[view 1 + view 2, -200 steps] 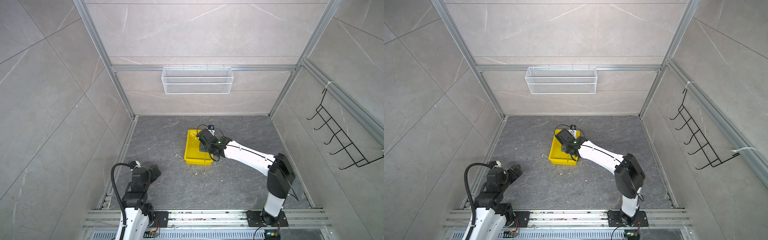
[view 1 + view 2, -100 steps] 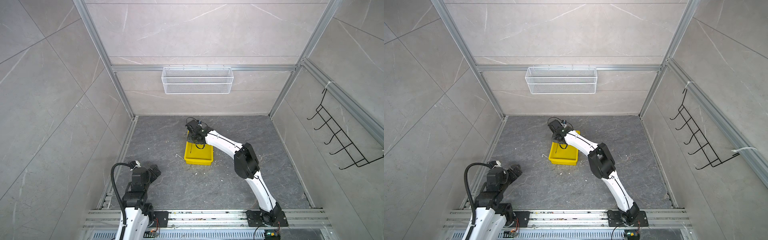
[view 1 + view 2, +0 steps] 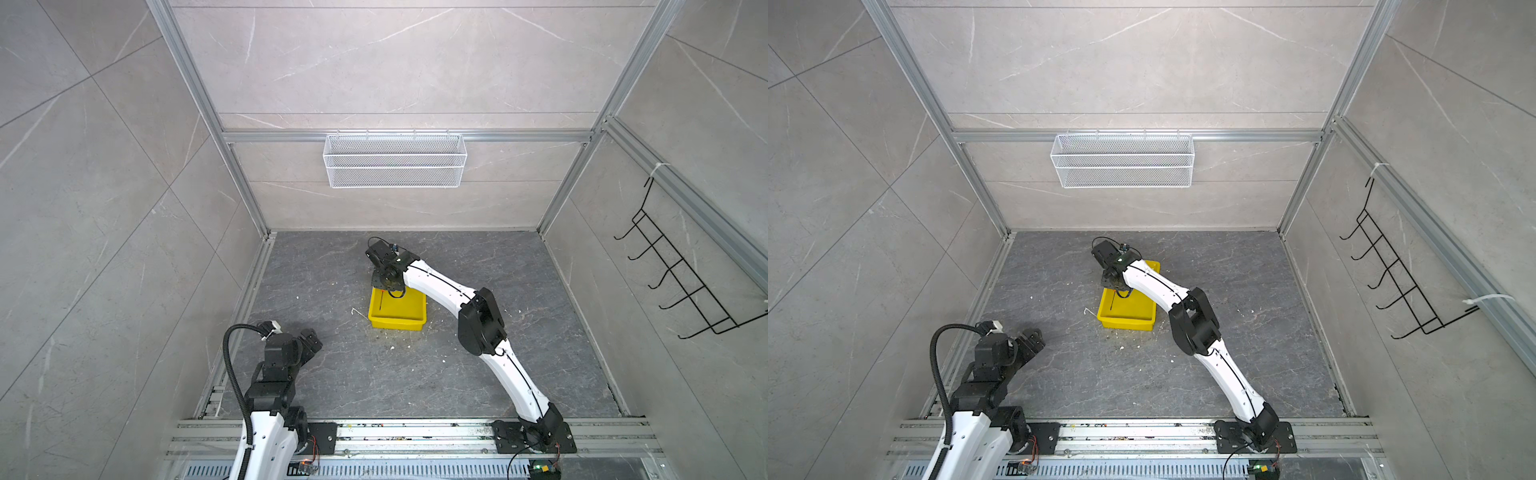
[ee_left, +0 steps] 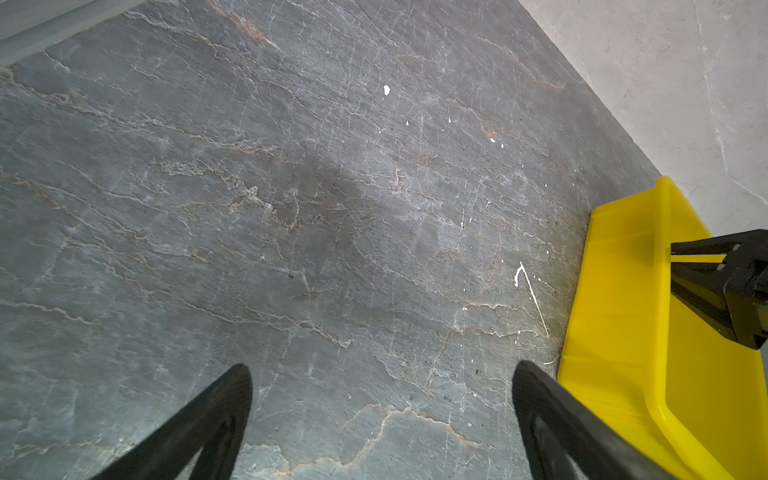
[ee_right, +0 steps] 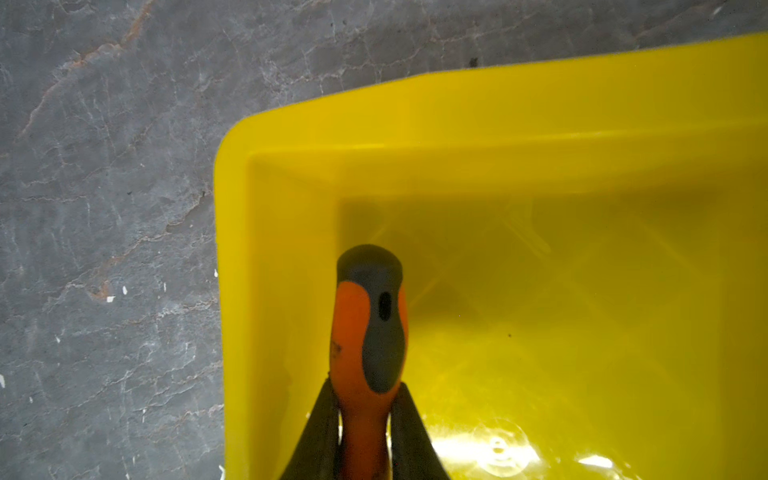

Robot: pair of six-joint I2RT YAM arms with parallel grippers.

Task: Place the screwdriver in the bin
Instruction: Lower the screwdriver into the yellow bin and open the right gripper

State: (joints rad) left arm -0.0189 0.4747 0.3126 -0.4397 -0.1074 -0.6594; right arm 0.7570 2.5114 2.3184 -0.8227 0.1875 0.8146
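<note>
The screwdriver (image 5: 368, 332), with an orange handle and a dark grey end cap, is clamped between the black fingers of my right gripper (image 5: 365, 386). Its cap end sticks out over the inside of the yellow bin (image 5: 457, 95), near one corner. In both top views the right gripper (image 3: 388, 286) (image 3: 1115, 282) hangs over the far-left part of the bin (image 3: 397, 324) (image 3: 1127, 323), and its wrist hides the handle. My left gripper (image 3: 309, 340) (image 4: 382, 368) is open and empty, low over the floor at the front left, with the bin (image 4: 615, 291) off to its side.
A white wire mesh basket (image 3: 395, 160) hangs on the back wall and a black hook rack (image 3: 681, 278) on the right wall. White specks (image 3: 357, 311) lie on the grey stone floor around the bin. Aluminium rails (image 3: 415, 432) run along the front edge.
The right arm has swung its elbow to the left and carried the screwdriver from the bin's right side to over its far-left part. The left arm has not moved.
</note>
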